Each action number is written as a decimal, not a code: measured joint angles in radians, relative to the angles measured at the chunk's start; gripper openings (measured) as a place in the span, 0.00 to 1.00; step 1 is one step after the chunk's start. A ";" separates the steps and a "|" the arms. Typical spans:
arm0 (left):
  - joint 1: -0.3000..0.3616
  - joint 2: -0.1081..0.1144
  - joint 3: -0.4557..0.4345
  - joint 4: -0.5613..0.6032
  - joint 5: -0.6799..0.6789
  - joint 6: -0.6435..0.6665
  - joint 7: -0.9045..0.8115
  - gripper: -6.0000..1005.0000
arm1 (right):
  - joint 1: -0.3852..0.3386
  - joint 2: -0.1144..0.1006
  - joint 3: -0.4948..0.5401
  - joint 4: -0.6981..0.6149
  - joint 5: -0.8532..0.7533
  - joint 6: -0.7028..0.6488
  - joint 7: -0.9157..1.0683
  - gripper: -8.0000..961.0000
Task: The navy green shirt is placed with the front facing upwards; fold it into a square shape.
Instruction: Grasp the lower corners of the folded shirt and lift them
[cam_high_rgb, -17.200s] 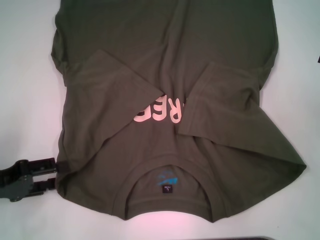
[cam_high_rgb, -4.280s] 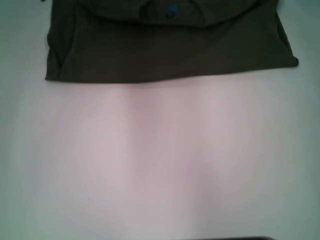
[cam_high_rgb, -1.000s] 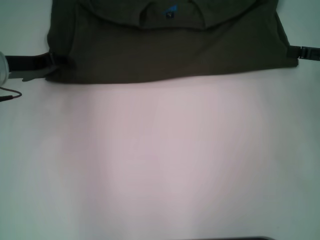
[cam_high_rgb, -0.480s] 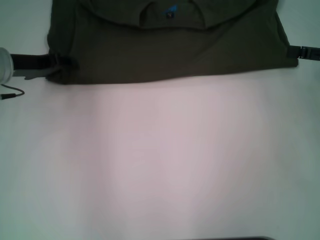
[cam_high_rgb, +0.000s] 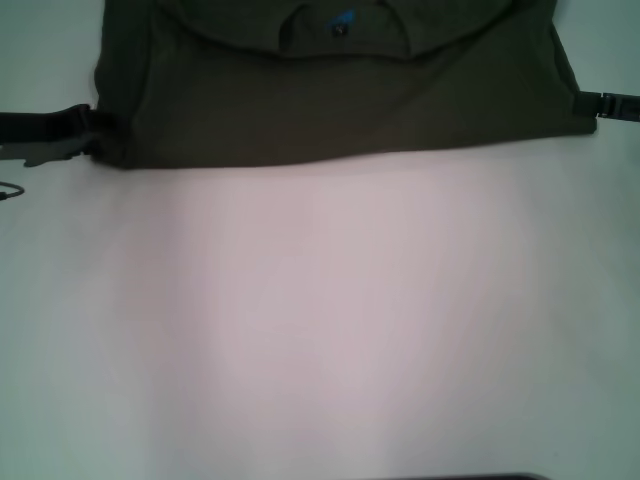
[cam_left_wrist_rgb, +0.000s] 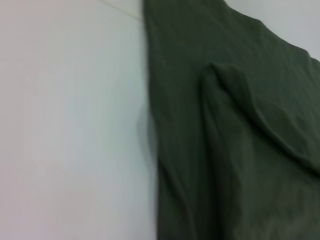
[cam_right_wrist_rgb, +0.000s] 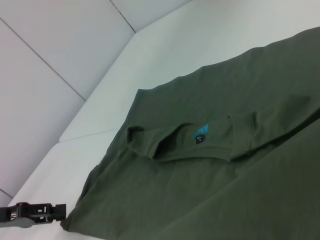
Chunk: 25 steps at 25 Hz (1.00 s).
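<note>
The navy green shirt (cam_high_rgb: 330, 110) lies folded across the far part of the white table, with its straight folded edge toward me. Its collar and blue neck label (cam_high_rgb: 340, 22) face up near the far side. My left gripper (cam_high_rgb: 88, 125) sits low on the table at the shirt's near left corner, touching or almost touching the cloth edge. My right gripper (cam_high_rgb: 598, 103) is at the near right corner. The right wrist view looks across the shirt (cam_right_wrist_rgb: 210, 185) and its label (cam_right_wrist_rgb: 200, 134) to the left gripper (cam_right_wrist_rgb: 59, 212). In the left wrist view, creased shirt cloth (cam_left_wrist_rgb: 225, 150) lies close by.
White table top (cam_high_rgb: 320, 320) stretches from the shirt's folded edge to my side. A thin dark strip (cam_high_rgb: 490, 477) shows at the table's near edge. Pale wall panels (cam_right_wrist_rgb: 45, 65) stand behind the table's far end.
My left gripper has slid leftward off the bunched near left corner to the shirt's edge, and the bunching there has flattened. The right gripper has moved lower, and the shirt has been folded in half.
</note>
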 joint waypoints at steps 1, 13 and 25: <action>0.007 0.000 0.000 -0.010 0.000 0.005 -0.008 0.53 | 0.000 0.000 0.000 0.000 0.000 0.000 0.000 0.95; 0.016 -0.010 0.026 -0.035 0.001 0.013 -0.017 0.53 | 0.003 -0.001 0.000 0.012 -0.004 0.000 -0.005 0.95; -0.013 -0.029 0.080 -0.022 0.002 -0.005 -0.012 0.52 | 0.003 -0.009 0.000 0.037 -0.003 0.000 -0.008 0.95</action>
